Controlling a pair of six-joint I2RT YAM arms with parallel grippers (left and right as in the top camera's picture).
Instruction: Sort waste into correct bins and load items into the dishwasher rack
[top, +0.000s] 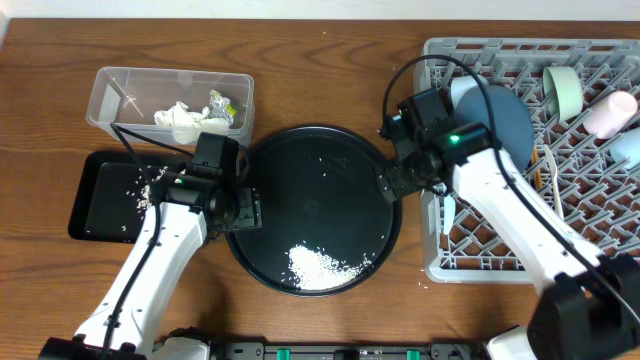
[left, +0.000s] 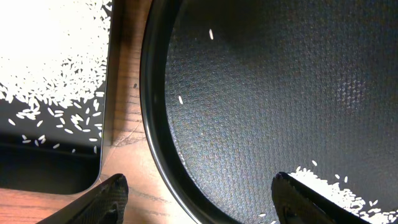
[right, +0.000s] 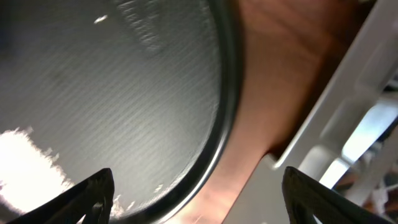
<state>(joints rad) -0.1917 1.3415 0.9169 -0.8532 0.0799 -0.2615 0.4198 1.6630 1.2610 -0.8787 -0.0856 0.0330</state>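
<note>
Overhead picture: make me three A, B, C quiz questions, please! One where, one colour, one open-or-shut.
1. Where is the rice pile? A on the round black tray B on a chair C in a bucket
2. What colour is the dishwasher rack? A red B light grey C yellow
3. How is the left gripper? A shut on a spoon B shut on a sock C open
Answers: 1A, grains heaped on its near side; 2B, pale grey lattice; 3C, jaws apart across the tray's rim.

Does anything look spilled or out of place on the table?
Yes: loose white rice lies heaped near the front edge of the round black tray, and more grains are scattered in the shallow black tray.
</note>
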